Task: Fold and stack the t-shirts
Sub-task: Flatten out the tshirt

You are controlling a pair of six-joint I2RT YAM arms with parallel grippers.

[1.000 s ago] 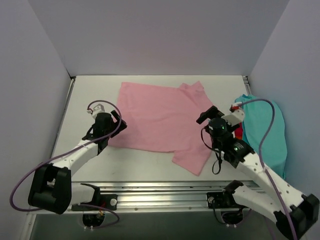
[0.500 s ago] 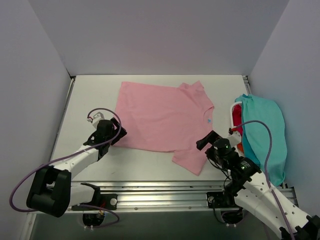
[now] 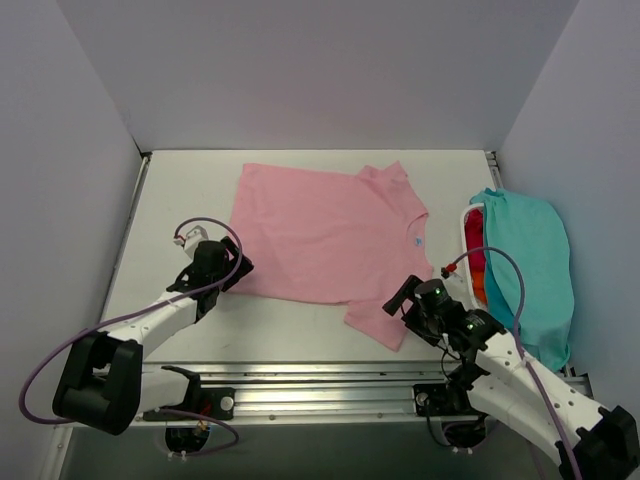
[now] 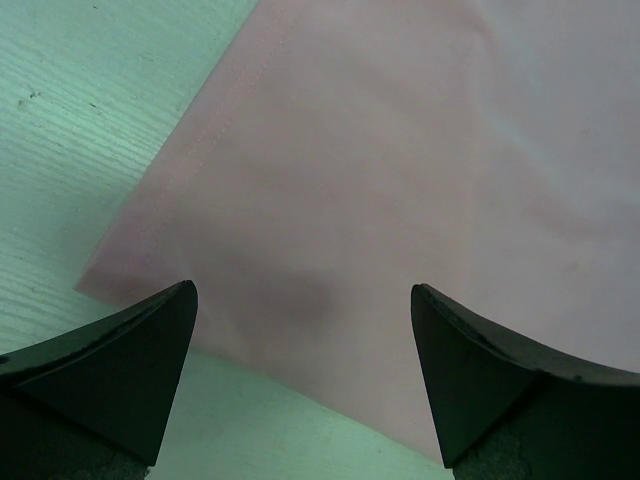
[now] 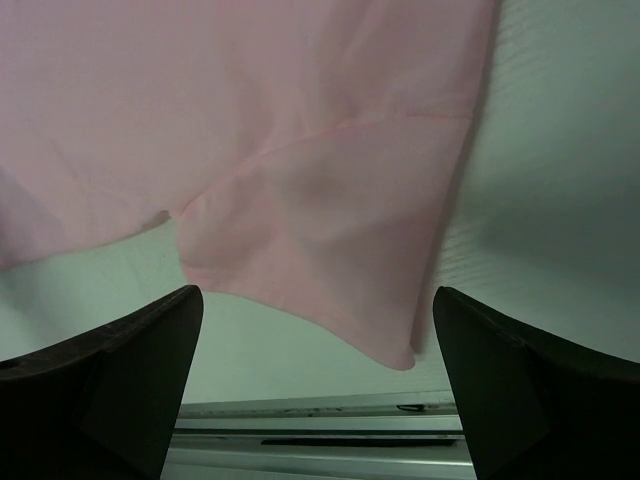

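A light pink t-shirt (image 3: 320, 235) lies spread flat on the table. My left gripper (image 3: 236, 266) is open and empty just above the shirt's near left hem corner; in the left wrist view the corner (image 4: 300, 250) lies left of the gap between my spread fingers (image 4: 120, 370). My right gripper (image 3: 397, 302) is open and empty at the shirt's near sleeve (image 3: 385, 318); in the right wrist view the sleeve (image 5: 330, 240) lies just ahead of my open gripper (image 5: 315, 350). A teal shirt (image 3: 525, 270) lies over red (image 3: 474, 250) and orange (image 3: 480, 285) shirts at the right edge.
The pile of shirts hangs over the table's right edge. A metal rail (image 3: 330, 385) runs along the near edge, also seen in the right wrist view (image 5: 320, 420). White walls close in the left, back and right sides.
My right gripper has moved down toward the near edge and left, to the shirt's near sleeve. My left gripper dropped slightly nearer to the hem corner, then held still. The shirt's collar side is uncovered.
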